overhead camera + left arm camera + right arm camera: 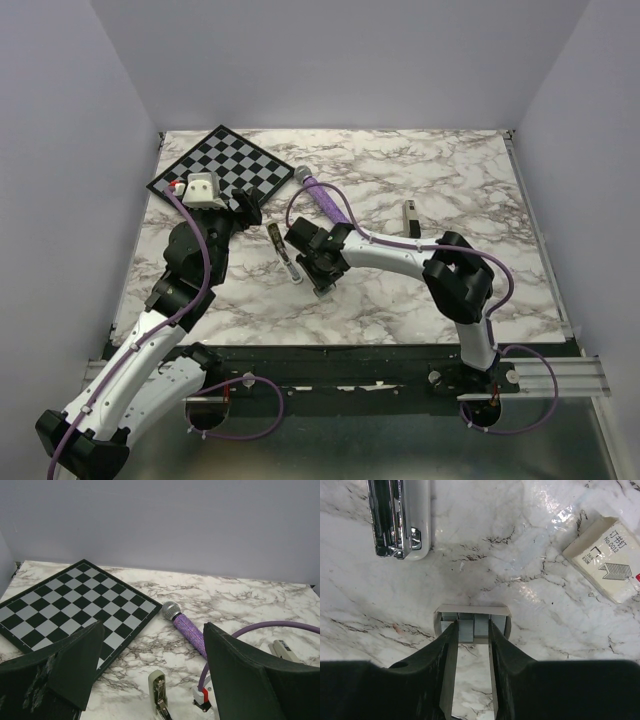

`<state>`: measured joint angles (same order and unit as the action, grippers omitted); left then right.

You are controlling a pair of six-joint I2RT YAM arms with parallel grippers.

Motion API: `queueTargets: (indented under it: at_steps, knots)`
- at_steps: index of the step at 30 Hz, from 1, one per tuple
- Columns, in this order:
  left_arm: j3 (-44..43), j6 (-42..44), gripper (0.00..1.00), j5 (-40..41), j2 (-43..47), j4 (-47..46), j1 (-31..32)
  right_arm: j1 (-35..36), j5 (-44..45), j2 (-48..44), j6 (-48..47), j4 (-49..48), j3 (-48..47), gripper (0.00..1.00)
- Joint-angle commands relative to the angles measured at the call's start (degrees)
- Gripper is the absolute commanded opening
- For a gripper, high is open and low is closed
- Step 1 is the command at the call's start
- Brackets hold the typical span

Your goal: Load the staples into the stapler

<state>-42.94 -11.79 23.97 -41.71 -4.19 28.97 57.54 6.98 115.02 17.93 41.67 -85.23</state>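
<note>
The staples (472,627) are a few silver-grey blocks lying side by side in a small cream tray (472,610) on the marble. My right gripper (472,625) points down at the tray with its jaws narrowed onto the middle blocks, which still rest in the tray. The open stapler (400,515), white with a chrome channel, lies just beyond it; it also shows in the top view (284,252) and the left wrist view (159,690). In the top view the right gripper (325,278) hides the staples. My left gripper (152,680) is wide open and empty, above the table by the stapler's far end.
A cream staple box (605,562) with printed characters lies right of the tray. A chessboard (225,165) sits at the back left, a purple microphone (325,200) behind the stapler, and a cream and dark object (410,218) at the middle right. Walls enclose the table.
</note>
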Motion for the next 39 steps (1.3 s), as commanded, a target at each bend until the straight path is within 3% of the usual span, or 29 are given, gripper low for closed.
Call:
queueTargets:
  at_steps: [1, 6, 9, 25, 39]
  knots:
    - [0.6, 0.7, 0.88, 0.7, 0.0, -1.1, -0.3, 0.7, -1.4, 2.0, -0.7, 1.1, -2.1, 0.37]
    - [0.6, 0.9, 0.88, 0.8, 0.0, -1.1, -0.4, 0.7, 1.4, 2.4, -0.6, 3.2, -2.1, 0.36]
    - [0.6, 0.8, 0.88, 0.8, 0.1, -1.2, -0.4, 0.6, 3.4, 1.5, -0.6, 3.9, -1.4, 0.29]
    - [0.6, 0.8, 0.88, 0.9, 0.3, -1.1, -0.4, 0.7, 11.7, 0.6, 0.3, 7.5, -1.2, 0.25]
    - [0.7, 0.7, 0.88, 0.7, 0.1, -1.0, -0.4, -0.8, 4.4, 0.6, 2.6, 3.3, 3.0, 0.26]
